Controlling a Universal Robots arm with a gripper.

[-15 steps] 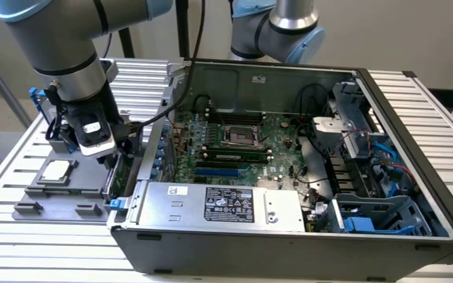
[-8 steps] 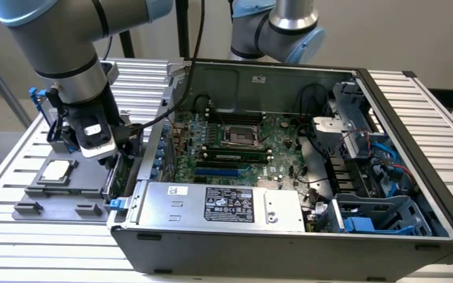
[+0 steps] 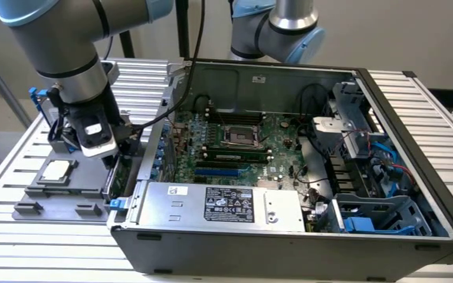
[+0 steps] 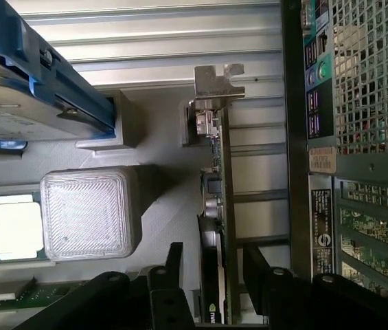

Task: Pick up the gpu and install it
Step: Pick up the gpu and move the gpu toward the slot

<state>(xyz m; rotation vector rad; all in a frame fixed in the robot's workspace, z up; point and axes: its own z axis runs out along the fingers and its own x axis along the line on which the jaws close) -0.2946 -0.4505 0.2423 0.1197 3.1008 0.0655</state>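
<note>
The gpu [image 4: 220, 206] stands on edge in a slot of the grey holder tray [image 3: 61, 200], its silver bracket [image 4: 215, 82] at the far end from the gripper. In the exterior view the gpu [image 3: 118, 177] shows as a thin dark green card just outside the computer case's wall, on the exterior view's left. My gripper [image 4: 214, 275] is lowered over it, one black finger [image 4: 173, 265] on each side of the card. The jaws are open, with a small gap to the board on both sides. From outside, the gripper [image 3: 116, 158] sits right above the card.
The open computer case [image 3: 289, 247] with its motherboard [image 3: 235, 141] lies close to the card. On the tray are a square silver CPU [image 3: 56, 171], a raised grey block [image 4: 90, 213] and a hard drive with blue rails [image 4: 15, 103]. A second arm [image 3: 282, 29] hangs behind the case.
</note>
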